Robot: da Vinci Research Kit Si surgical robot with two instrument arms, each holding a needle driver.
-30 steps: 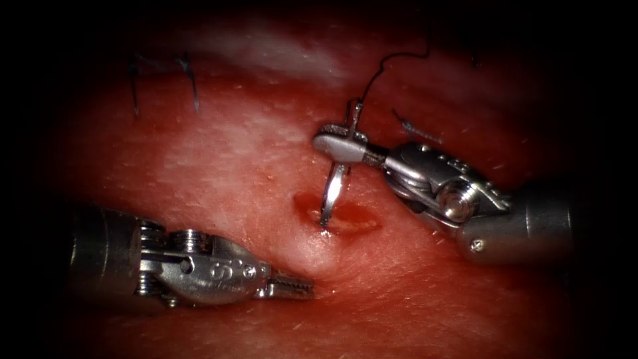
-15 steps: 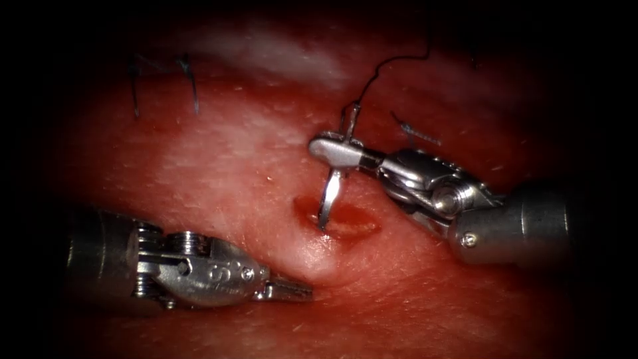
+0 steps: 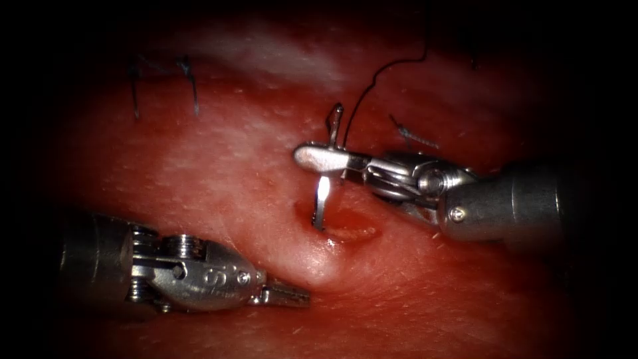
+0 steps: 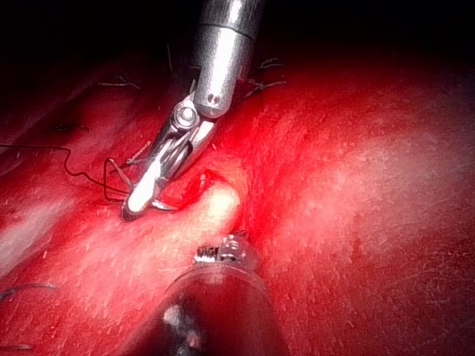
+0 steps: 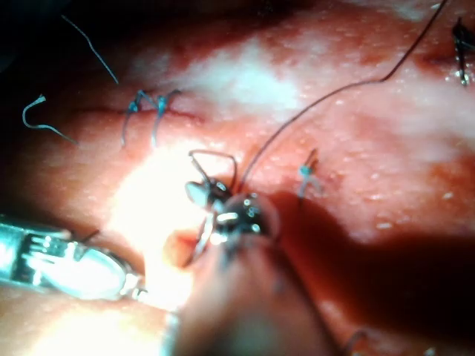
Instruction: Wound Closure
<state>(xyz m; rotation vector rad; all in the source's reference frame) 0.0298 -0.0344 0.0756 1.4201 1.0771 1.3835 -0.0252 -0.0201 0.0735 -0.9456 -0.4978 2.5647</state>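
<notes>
The needle point(image 3: 321, 199) stands with its point in the cut point(image 3: 339, 223) of the tissue point(image 3: 219, 166), thread point(image 3: 379, 73) trailing from its tail. The right tool point(image 3: 319, 158) is clenched on its upper curve. The left tool point(image 3: 289, 294), jaws closed on nothing, rests on tissue left of the cut; an "S" is legible on its housing.

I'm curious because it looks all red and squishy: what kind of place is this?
Probably a surgery practice bench. The right tool grips a curved needle near mid-curve, its tip in the cut of the tissue; the left tool presses tissue, holding nothing.
</notes>
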